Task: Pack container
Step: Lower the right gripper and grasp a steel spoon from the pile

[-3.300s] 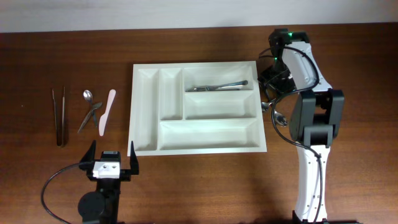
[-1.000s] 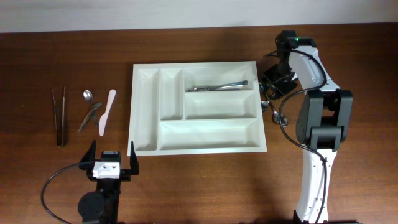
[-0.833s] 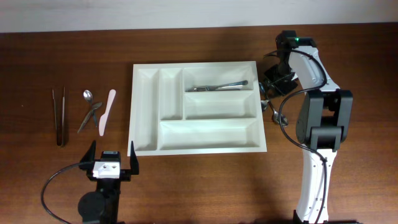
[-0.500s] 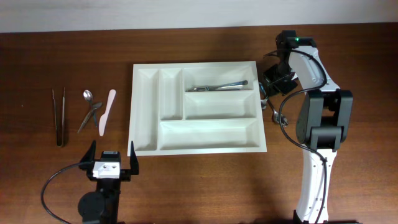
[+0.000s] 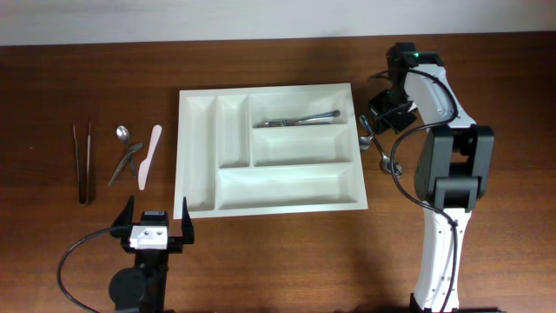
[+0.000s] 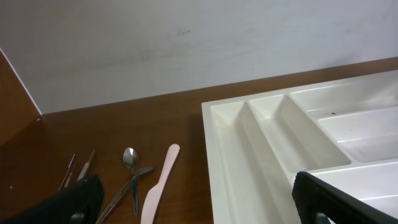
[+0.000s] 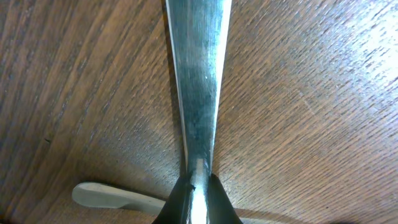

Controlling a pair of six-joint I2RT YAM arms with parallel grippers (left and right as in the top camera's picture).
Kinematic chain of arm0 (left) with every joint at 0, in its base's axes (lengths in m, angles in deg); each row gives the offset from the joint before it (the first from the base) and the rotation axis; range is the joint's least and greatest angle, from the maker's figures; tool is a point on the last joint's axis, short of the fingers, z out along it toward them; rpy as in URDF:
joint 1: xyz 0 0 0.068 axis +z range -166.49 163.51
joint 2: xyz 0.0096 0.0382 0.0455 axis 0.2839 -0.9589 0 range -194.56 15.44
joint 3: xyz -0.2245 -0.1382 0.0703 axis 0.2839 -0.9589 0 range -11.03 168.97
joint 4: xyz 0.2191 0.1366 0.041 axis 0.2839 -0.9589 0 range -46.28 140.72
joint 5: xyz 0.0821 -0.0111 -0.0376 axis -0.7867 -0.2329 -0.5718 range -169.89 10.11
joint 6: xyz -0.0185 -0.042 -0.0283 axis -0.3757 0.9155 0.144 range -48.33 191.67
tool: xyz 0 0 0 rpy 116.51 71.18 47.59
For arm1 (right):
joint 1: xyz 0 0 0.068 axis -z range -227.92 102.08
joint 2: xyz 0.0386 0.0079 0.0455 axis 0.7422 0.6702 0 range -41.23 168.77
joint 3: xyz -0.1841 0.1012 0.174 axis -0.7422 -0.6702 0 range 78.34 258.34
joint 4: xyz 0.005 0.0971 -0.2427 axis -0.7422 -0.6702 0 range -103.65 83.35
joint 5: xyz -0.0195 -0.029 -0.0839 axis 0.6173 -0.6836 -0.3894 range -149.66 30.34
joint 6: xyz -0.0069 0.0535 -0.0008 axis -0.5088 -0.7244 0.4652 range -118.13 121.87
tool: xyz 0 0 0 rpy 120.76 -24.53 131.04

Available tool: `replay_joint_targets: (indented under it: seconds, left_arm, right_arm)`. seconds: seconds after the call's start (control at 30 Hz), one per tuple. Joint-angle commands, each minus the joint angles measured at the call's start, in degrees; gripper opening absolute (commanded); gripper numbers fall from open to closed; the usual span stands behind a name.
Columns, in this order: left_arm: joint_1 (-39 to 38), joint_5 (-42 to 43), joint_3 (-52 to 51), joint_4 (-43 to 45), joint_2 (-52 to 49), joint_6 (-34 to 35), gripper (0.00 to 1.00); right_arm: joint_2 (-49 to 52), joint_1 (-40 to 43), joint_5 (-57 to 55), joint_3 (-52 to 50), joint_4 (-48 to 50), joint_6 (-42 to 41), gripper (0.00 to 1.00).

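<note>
1. The right gripper [image 5: 375, 124] is pressing down at the tabletop [image 5: 261, 261], toward the far right corner and just beside the right rim of the white cutlery tray [image 5: 287, 184].
2. In the right wrist view, its two dark fingertips [image 7: 177, 198] are clamping both sides of a metal utensil handle [image 7: 196, 93], which is running straight up the frame over the wood grain.
3. A pale handle end [image 7: 112, 196] is lying crosswise on the wood just left of those fingertips.
4. Two spoons, one [image 5: 366, 139] beside the tray rim and another [image 5: 388, 163] a little nearer the right edge, are lying at this gripper, which is holding one of them.
5. The left gripper [image 5: 157, 210] is waiting with its jaws wide apart and empty near the near edge, left of centre; its fingers [image 6: 81, 199] are showing at the bottom corners of the left wrist view.
6. The tray is sitting at the middle of the tabletop, somewhat closer to the far edge.
7. Its far right compartment is holding metal cutlery [image 5: 300, 119]; the other compartments are showing bare white floor.
8. Toward the left edge, a dark pair of sticks [image 5: 82, 161], a small spoon [image 5: 122, 133], another metal piece [image 5: 129, 161] and a pale pink spatula [image 5: 149, 155] are lying side by side, well apart from the tray.
</note>
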Motion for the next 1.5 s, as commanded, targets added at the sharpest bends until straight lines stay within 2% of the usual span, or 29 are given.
replay_joint_targets:
  seconds: [0.0, 0.53, 0.77, 1.03, 1.47]
  left_arm:
    - [0.31, 0.83, -0.24, -0.15, 0.48, -0.55, 0.99]
    - [0.31, 0.83, -0.24, -0.15, 0.48, -0.55, 0.99]
    - [0.31, 0.83, -0.24, -0.15, 0.48, -0.55, 0.99]
    - [0.31, 0.83, -0.24, -0.15, 0.48, -0.55, 0.99]
    - [0.31, 0.83, -0.24, -0.15, 0.48, -0.55, 0.99]
  right_arm:
    - [8.15, 2.64, -2.45, -3.67, 2.82, 0.79, 0.04]
    - [8.13, 10.97, -3.37, -0.24, 3.15, 11.19, 0.04]
    - [8.13, 11.17, -3.87, 4.37, 2.69, 17.84, 0.04]
    - [8.13, 11.17, -5.14, 8.90, 1.75, 29.57, 0.04]
    - [8.13, 11.17, -5.75, 21.40, -4.33, 37.51, 0.04]
